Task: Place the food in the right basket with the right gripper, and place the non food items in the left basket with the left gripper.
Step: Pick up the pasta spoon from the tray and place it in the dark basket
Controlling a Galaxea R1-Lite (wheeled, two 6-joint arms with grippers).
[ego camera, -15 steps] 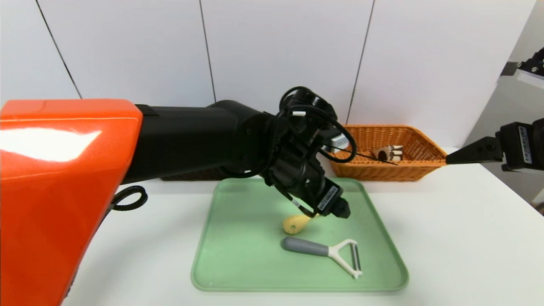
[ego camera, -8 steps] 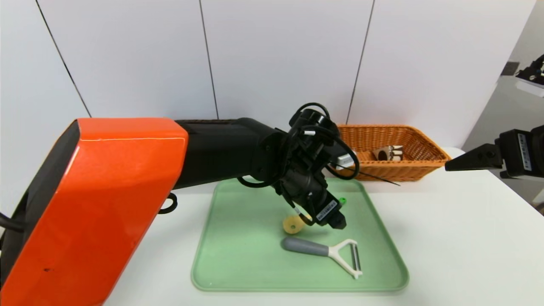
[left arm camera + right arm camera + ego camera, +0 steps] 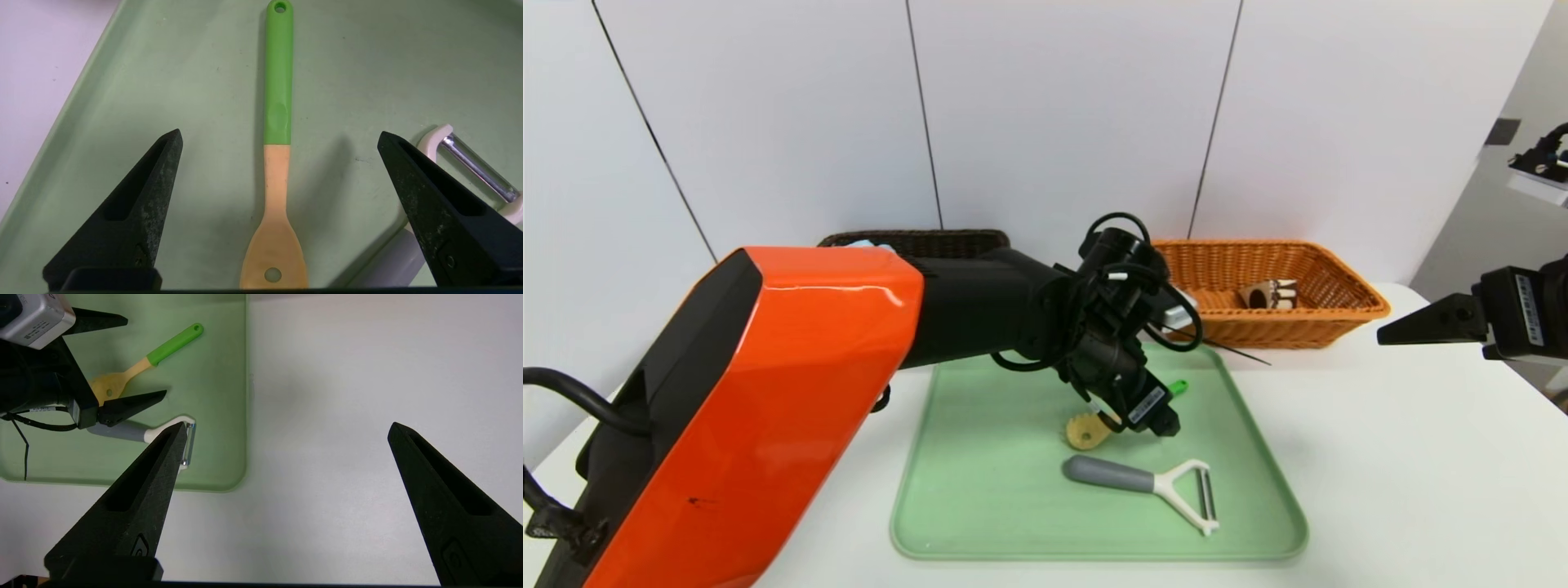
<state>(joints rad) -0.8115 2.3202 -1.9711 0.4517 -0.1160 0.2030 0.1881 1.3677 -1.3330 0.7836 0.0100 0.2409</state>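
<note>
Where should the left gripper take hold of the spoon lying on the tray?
Probably the spoon's slim neck, where green handle meets wood, coming from above. It lies flat on the tray, lined up midway between the open left gripper's fingers, so they would close across its narrow width.

"Where is our left arm?"

"We reach it out across the middle, and it tips down. Our left gripper [image 3: 278, 141] hangs low with its two black fingers [image 3: 135, 204] spread wide. We hold nothing in it."

"And our right arm?"

"We keep it up high at the right side. Our right gripper [image 3: 286, 430] is wide apart too, and it holds nothing."
</note>
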